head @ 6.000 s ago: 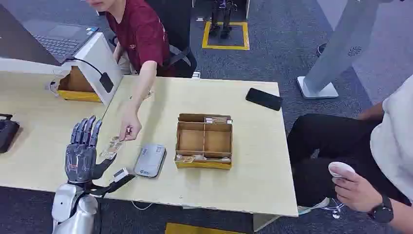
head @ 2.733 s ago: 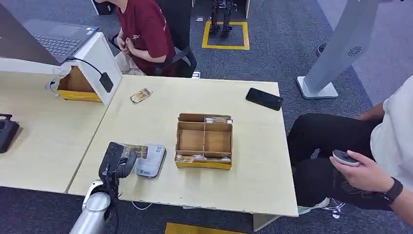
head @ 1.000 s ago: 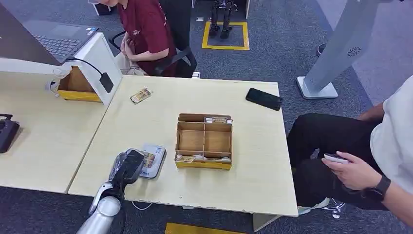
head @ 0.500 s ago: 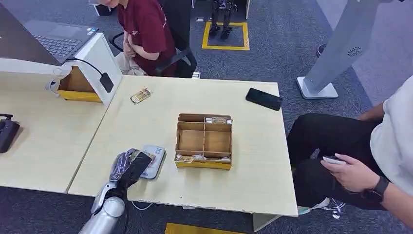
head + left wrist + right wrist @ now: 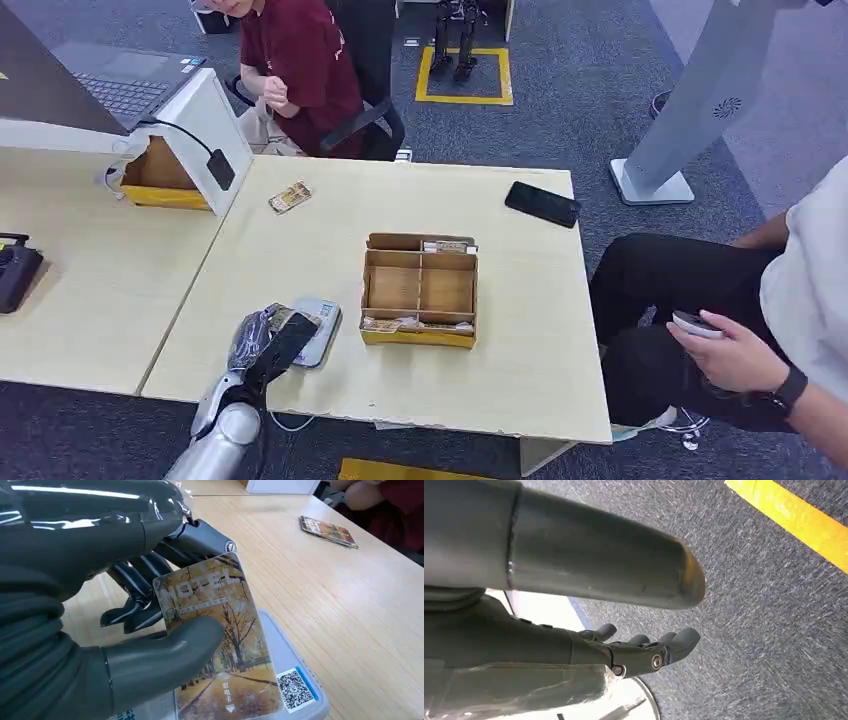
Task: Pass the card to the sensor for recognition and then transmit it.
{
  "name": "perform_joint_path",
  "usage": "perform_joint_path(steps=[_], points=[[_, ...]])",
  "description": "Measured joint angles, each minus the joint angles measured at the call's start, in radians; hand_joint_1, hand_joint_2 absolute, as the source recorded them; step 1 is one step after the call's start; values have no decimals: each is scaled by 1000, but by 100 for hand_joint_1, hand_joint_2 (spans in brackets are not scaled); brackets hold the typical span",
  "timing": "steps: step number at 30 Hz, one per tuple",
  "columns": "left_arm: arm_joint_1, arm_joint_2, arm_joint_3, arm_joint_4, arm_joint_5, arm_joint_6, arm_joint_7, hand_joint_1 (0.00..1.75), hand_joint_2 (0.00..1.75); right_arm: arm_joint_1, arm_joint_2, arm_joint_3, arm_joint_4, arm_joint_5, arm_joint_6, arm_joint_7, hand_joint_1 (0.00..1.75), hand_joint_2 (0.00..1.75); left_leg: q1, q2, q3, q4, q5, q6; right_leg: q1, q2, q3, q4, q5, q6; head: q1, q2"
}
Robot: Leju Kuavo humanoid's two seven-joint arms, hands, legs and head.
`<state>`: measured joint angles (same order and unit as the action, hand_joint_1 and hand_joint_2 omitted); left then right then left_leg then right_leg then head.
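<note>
Table [image 5: 520,330] unchanged. Left hand [image 5: 268,338] is now hovering over the grey sensor [image 5: 318,340], having come mostly down to it over the last seconds, so the recognition step looks underway; handover not yet done. It's pinching the card [image 5: 220,640] between thumb and fingers, flat over the sensor pad [image 5: 295,680], long axis running outward from the palm. Right hand [image 5: 639,650] hanging by the floor, fingers apart, holding nothing.
</note>
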<state>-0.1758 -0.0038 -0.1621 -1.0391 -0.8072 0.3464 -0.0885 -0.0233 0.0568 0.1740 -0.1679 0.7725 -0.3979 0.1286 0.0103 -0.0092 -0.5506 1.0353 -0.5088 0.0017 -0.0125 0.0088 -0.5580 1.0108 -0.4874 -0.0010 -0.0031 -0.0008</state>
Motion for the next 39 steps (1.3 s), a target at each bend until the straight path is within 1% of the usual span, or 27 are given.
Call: perform_joint_path(steps=[2, 3, 5, 7, 8, 11, 13, 16, 18, 19, 21, 23, 27, 30, 32, 34, 37, 39], points=[[0, -2, 0, 0, 13, 5, -16, 175, 175, 0, 0, -1, 0, 2, 0, 0, 0, 0, 0, 0, 0, 0, 0, 0, 0, 0, 0, 0, 0, 0, 0, 0], [2, -5, 2, 0, 52, -7, -41, 175, 175, 0, 0, -1, 0, 2, -2, 0, 0, 0, 0, 0, 0, 0, 0, 0, 0, 0, 0, 0, 0, 0, 0, 0], [14, -8, 16, -11, 143, -43, -94, 175, 175, 0, 0, -2, 0, 3, -3, -2, 0, 0, 0, 0, 0, 0, 0, 0, 0, 0, 0, 0, 0, 0, 0, 0], [28, -15, 33, -37, 248, -99, -124, 175, 175, 1, 0, -5, 0, 4, -5, -3, 0, 0, 0, 0, 0, 0, 0, 0, 0, 0, 0, 0, 0, 0, 0, 0], [38, -16, 47, -65, 326, -135, -135, 175, 175, 1, 0, -6, 0, 5, -6, -4, 0, 0, 0, 0, 0, 0, 0, 0, 0, 0, 0, 0, 0, 0, 0, 0], [59, -23, 82, -123, 505, -195, -141, 175, 175, 1, 0, -10, 0, 7, -10, -4, 0, 0, 0, 0, -2, 0, 0, 0, 0, 0, -2, 0, 0, 0, 0, 0], [60, -30, 111, -161, 612, -213, -143, 175, 175, 2, 0, -11, 0, 12, -12, -3, 0, 0, 0, 0, -2, 0, 1, 0, 0, 0, -3, 0, 0, 0, 0, 0], [54, -33, 159, -200, 752, -221, -155, 175, 175, 2, 0, -11, 0, 21, -14, -1, 0, 0, 0, 0, -3, 0, 1, 0, 0, 1, -4, 0, 0, 0, 0, 0], [42, -35, 185, -215, 801, -221, -161, 175, 175, 2, 0, -12, 0, 23, -14, -1, 0, 0, 0, 0, -3, 0, 1, 0, 0, 0, -4, 0, 0, 0, 0, 0], [37, -35, 195, -221, 811, -207, -177, 175, 175, 1, 0, -12, 0, 24, -13, -1, 0, 0, 0, 0, -3, 0, 1, 0, 0, 0, -4, 0, 0, 0, 0, 0], [18, -42, 217, -227, 828, -150, -242, 175, 175, 1, 0, -12, 0, 36, -10, 0, 0, 0, 0, 0, -3, 0, 1, 0, 0, 0, -4, 0, 0, 0, 0, 0], [-12, -53, 238, -226, 838, -99, -285, 175, 175, 0, 0, -12, 0, 44, -8, 0, 0, 0, 0, 0, -3, 0, 1, 0, 0, 0, -4, 0, 0, 0, 0, 0], [-53, -59, 258, -225, 839, -64, -308, 175, 175, -1, 0, -11, 0, 48, -2, 0, 0, 0, 0, 0, -3, 0, 1, 0, 0, 0, -4, 0, 0, 0, 0, 0], [-89, -65, 271, -211, 803, 9, -357, 175, 175, -1, 0, -11, 0, 66, 5, 0, 0, 0, 0, 0, -4, 1, 1, 0, 0, 0, -5, 0, 1, 0, 0, 0], [-135, -63, 277, -182, 755, 71, -384, 175, 175, -4, 0, -11, 0, 79, 12, 0, 0, 0, 0, -1, -4, 1, 1, 0, 0, 0, -5, 0, 1, 0, 0, 0], [-190, -58, 283, -133, 716, 116, -398, 175, 175, -7, 0, -11, 0, 90, 19, 0, 0, 0, 0, -2, -5, 1, 2, 0, 0, -1, -5, 0, 1, 0, 0, 0], [-262, -53, 297, -50, 682, 155, -412, 175, 175, -10, 0, -11, 0, 99, 23, 0, 0, 0, 0, -2, -5, 1, 2, 0, 0, 0, -5, 0, 2, 1, 0, 0], [-293, -52, 300, -7, 673, 168, -417, 175, 175, -11, 0, -11, 0, 104, 25, 0, 0, 0, 0, -2, -5, 1, 2, 0, 0, 0, -5, 0, 2, 1, 0, 0]])
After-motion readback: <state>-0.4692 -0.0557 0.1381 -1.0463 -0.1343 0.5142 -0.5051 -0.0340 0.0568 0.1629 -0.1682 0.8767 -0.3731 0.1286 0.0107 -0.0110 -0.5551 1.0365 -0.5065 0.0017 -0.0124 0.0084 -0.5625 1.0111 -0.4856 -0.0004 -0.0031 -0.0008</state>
